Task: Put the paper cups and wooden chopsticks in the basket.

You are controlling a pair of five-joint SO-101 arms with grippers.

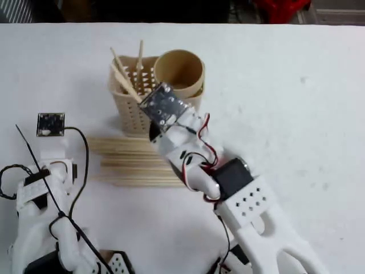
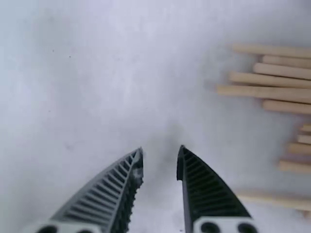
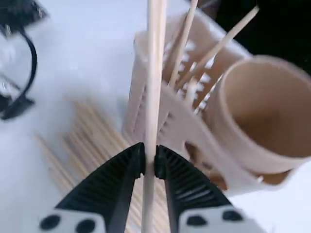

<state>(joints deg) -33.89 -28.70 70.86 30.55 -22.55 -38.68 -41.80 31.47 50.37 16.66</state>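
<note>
A cream perforated basket (image 1: 132, 111) stands at the middle back of the table, with a paper cup (image 1: 179, 71) inside it and a few wooden chopsticks (image 1: 140, 57) sticking up. My right gripper (image 3: 149, 153) is shut on one chopstick (image 3: 154, 73), held slanting over the basket (image 3: 146, 97), next to the cup (image 3: 265, 111). A pile of chopsticks (image 1: 134, 160) lies flat in front of the basket. My left gripper (image 2: 160, 153) hangs open over bare table, with the pile's ends (image 2: 272, 82) off to one side.
The left arm (image 1: 43, 194) sits at the front left with a black cable (image 1: 85, 154) looping beside it. The right arm (image 1: 239, 194) crosses from the front right over the end of the pile. White tabletop (image 1: 296, 103) stretches to the right.
</note>
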